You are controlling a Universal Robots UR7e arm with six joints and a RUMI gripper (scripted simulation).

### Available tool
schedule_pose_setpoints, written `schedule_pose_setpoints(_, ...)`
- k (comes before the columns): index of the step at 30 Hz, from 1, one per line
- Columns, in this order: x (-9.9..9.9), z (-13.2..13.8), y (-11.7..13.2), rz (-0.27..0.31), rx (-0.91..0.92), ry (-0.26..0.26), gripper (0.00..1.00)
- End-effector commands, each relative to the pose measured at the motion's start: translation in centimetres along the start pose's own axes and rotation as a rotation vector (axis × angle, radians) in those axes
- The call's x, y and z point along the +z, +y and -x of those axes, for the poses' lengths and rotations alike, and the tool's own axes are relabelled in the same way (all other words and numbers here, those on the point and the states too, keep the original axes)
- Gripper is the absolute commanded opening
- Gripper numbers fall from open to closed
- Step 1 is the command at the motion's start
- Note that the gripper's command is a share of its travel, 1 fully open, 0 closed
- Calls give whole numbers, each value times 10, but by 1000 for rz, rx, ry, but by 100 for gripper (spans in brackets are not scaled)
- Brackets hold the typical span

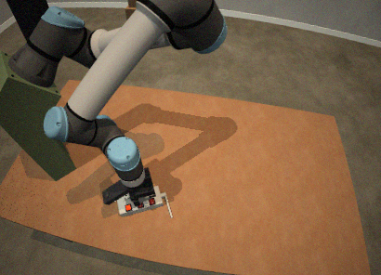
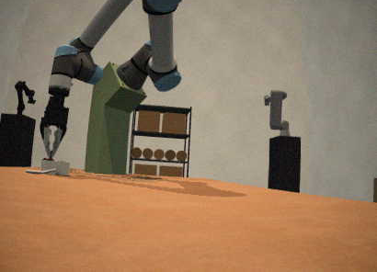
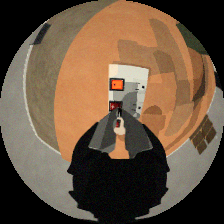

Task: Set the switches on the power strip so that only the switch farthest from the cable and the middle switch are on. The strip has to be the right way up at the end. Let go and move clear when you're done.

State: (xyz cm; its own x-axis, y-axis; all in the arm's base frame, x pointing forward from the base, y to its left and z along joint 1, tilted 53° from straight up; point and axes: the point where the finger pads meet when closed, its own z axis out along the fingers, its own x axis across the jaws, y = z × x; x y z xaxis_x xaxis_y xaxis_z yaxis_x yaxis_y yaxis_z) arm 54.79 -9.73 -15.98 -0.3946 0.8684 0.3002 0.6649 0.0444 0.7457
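Observation:
The white power strip lies right way up on the orange mat near its front left. Its thin white cable leaves at the right end in the top view. The switch farthest from the cable glows bright orange. The switch nearest the cable is dark red. My gripper is shut with nothing in it. It points straight down with its tips on the strip, about at the middle switch. Another dark red switch shows just ahead of the tips in the wrist view.
The green robot pedestal stands at the mat's left edge, close behind the strip. A shelf rack with boxes and two black stands are far off the mat.

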Motion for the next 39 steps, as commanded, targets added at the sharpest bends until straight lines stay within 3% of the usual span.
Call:
schedule_pose_setpoints(1, 1, 0, 0, 0, 0, -1, 0)
schedule_pose_setpoints(26, 1, 0, 0, 0, 0, -1, 0)
schedule_pose_setpoints(39, -26, 0, 0, 0, 0, -1, 0)
